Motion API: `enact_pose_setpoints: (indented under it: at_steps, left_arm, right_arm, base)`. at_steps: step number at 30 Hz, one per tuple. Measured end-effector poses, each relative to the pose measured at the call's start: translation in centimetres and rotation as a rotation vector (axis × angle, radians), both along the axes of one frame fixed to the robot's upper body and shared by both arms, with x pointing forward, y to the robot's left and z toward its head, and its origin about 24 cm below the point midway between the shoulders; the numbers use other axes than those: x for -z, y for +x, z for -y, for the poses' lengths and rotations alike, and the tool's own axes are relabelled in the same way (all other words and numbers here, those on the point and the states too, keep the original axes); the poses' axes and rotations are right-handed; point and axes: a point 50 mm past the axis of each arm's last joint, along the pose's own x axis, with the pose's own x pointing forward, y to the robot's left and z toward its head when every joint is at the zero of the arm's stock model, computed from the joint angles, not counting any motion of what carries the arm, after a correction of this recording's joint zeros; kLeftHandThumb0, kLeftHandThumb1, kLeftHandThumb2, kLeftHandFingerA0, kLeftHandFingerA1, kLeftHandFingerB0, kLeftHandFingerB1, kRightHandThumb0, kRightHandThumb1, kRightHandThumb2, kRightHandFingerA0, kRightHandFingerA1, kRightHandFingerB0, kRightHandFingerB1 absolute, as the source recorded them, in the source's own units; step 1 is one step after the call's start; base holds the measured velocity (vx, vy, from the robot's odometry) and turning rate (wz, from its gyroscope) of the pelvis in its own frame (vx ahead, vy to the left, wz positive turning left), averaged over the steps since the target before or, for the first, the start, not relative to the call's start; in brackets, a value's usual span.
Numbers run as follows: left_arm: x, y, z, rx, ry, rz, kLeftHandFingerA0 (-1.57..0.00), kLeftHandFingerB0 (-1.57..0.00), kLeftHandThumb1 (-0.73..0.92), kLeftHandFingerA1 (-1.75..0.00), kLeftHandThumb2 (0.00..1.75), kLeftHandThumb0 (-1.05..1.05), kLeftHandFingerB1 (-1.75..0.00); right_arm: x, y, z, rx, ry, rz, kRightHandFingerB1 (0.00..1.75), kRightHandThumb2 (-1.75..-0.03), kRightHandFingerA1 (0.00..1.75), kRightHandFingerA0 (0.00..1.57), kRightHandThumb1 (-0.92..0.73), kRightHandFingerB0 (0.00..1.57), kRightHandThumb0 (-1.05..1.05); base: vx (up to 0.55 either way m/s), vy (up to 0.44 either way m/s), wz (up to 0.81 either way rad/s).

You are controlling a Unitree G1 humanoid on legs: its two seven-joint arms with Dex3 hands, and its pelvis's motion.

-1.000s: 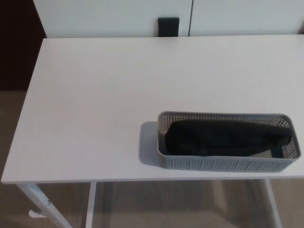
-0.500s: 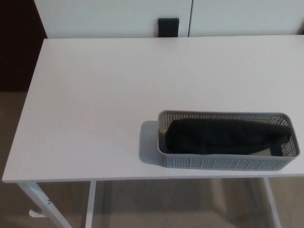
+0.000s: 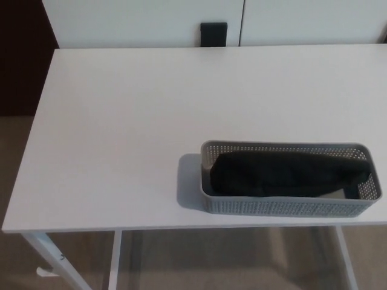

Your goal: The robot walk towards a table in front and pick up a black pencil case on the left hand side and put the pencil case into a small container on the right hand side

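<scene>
The black pencil case (image 3: pixel 287 174) lies lengthwise inside the small grey perforated container (image 3: pixel 208 175), filling most of it. The container stands near the front edge of the white table (image 3: pixel 121 121), on its right half. Neither of my hands shows in the head view, and no arm is visible either.
A small black object (image 3: pixel 214 34) sits against the white wall just behind the table's far edge. White table legs (image 3: pixel 48 257) show below the front edge. Brown floor lies to the left, and a dark area fills the upper left corner.
</scene>
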Motion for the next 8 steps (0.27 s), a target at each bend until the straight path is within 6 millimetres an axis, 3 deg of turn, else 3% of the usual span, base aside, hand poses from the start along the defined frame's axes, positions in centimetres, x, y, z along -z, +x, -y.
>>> enact_pose_setpoints:
  at_steps: [8]
  left_arm:
    - [0.62, 0.82, -0.03, 0.010, 0.048, 0.066, -0.16, -0.11, 0.45, -0.51, 0.74, -0.62, -0.41]
  right_arm:
    - [-0.30, 0.45, -0.08, 0.010, 0.002, 0.042, 0.33, -0.61, 0.43, 0.49, -0.70, 0.29, -0.42]
  base:
    - [0.00, 0.000, 0.00]
